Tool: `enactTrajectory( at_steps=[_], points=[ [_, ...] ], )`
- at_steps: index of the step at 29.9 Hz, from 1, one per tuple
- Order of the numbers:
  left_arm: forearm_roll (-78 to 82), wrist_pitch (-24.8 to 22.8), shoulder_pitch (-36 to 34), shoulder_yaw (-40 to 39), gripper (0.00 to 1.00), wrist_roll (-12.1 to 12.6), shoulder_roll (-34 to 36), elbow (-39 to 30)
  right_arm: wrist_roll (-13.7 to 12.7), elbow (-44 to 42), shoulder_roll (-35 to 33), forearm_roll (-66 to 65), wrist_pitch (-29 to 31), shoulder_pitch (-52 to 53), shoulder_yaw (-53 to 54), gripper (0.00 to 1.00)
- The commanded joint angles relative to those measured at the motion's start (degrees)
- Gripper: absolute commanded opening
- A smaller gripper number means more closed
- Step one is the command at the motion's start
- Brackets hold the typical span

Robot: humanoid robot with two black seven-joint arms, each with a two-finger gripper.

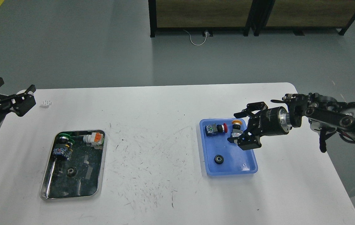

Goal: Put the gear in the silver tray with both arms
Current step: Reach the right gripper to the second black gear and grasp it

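Note:
The silver tray (97, 175) lies at the table's front left. A small dark gear (71, 171) rests on its bottom, below a green-capped button switch (62, 147) and a white and orange connector (93, 137). My left gripper (12, 93) is open and empty, raised over the table's far left edge, well away from the tray. My right gripper (245, 127) is open over the blue plastic tray (230, 175), its fingers spread around the yellow-capped switch (236, 131). A black round wheel-like part (218, 159) lies in the blue tray below it.
A red-capped switch (214, 128) lies in the blue tray's far left corner. A small white piece (45, 103) sits at the table's far left. The white table (152, 156) is scuffed in the middle. A black-framed cabinet (202, 15) stands on the floor behind.

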Motion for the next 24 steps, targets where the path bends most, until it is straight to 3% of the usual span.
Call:
enactTrajectory(
  at_steps=[1,17,24],
  points=[
    [0.0,0.1,-0.1,-0.1,0.98,0.2,0.6,0.0,0.1,0.0,0.9,-1.9,0.0,-1.4,-1.2,0.98],
    [0.0,1.2,0.0,-0.2,0.98,0.1,1.8,0.0,0.4,-8.4,11.4,-3.1,-0.4,-4.1,-4.6,0.99],
    [0.0,1.2,0.1,-0.2,0.98,0.0,2.1,0.0,0.4,-10.9,13.0,-3.4,-0.7,-5.7,-4.7,0.99]
  ],
)
